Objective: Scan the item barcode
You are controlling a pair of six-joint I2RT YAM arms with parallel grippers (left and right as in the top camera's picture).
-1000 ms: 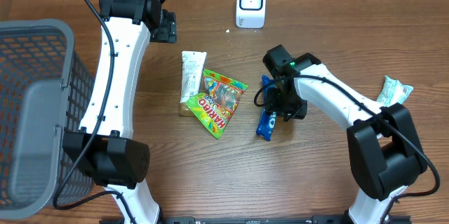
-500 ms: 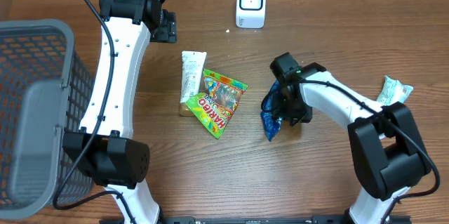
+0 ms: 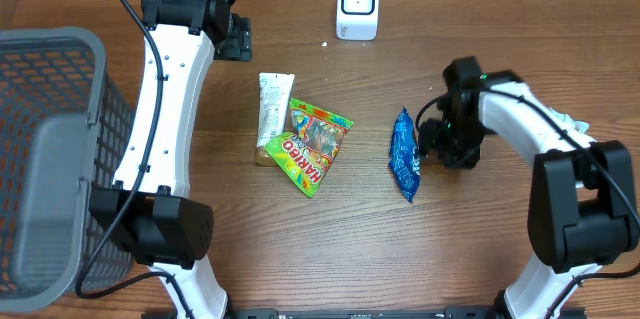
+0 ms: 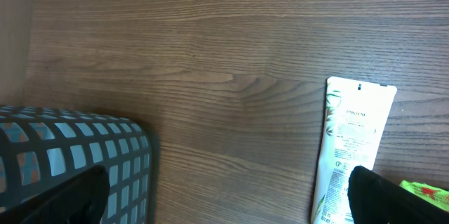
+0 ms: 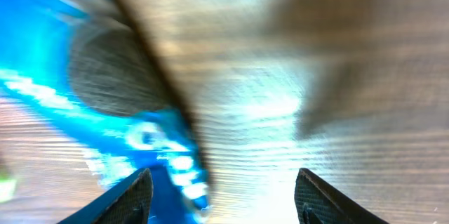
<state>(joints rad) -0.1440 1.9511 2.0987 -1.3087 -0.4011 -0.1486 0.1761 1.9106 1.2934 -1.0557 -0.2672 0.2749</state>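
Overhead, brown wood-grain table (image 3: 480,259), grey basket (image 3: 60,49) left, white scanner (image 3: 358,5) far edge.

Table (image 3: 480,249): one, of wood, bearing one white scanner (image 3: 358,4) and one grey basket (image 3: 50,159). Loose goods, four in all: one white tube (image 3: 273,107), one green sweet bag (image 3: 312,144), one blue snack packet (image 3: 404,154), one white-and-teal packet. Robot arms: two, a left arm (image 3: 170,89) and a right arm (image 3: 520,119).
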